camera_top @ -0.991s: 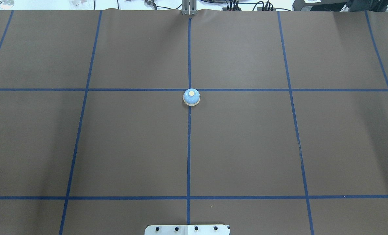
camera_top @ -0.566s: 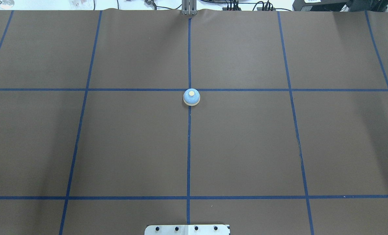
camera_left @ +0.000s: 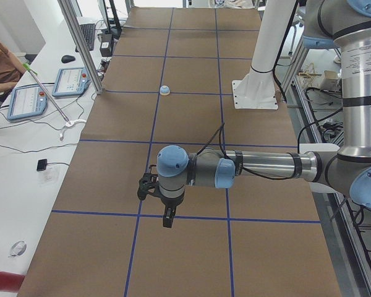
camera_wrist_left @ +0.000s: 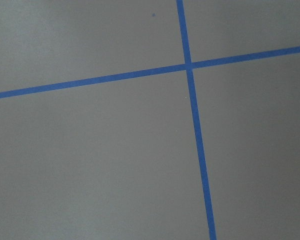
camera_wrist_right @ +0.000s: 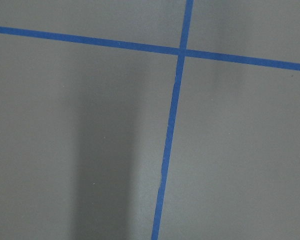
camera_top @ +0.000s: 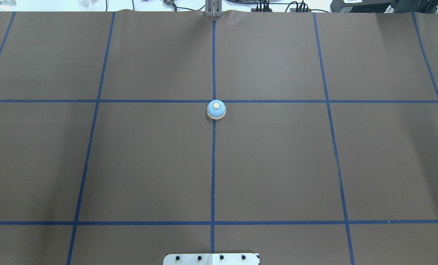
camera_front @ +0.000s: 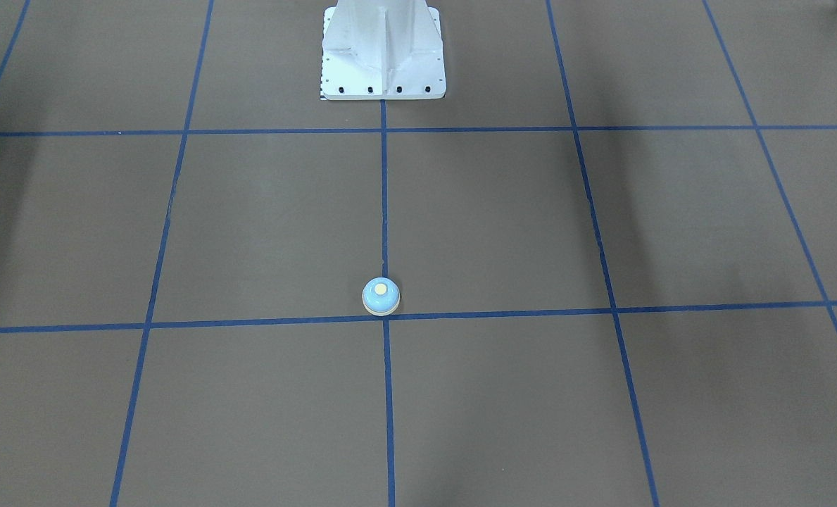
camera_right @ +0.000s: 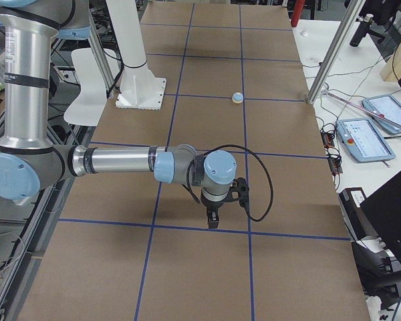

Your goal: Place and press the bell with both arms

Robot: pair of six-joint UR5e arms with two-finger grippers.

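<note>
The small light-blue bell [camera_top: 216,109] with a cream button stands upright on the brown table at the crossing of two blue tape lines, alone; it also shows in the front view [camera_front: 381,296], the left view [camera_left: 165,91] and the right view [camera_right: 237,97]. The left gripper [camera_left: 167,219] hangs over the table far from the bell, at the table's left end. The right gripper [camera_right: 212,221] hangs likewise at the right end. I cannot tell whether either is open or shut. Both wrist views show only bare mat and tape.
The white bolted pedestal [camera_front: 383,53] stands at the robot's side of the table, on the centre line. Aluminium frame posts [camera_left: 80,43] [camera_right: 334,53] rise at the far table edge. Tablets [camera_left: 25,102] [camera_right: 361,140] and cables lie on the white bench beyond.
</note>
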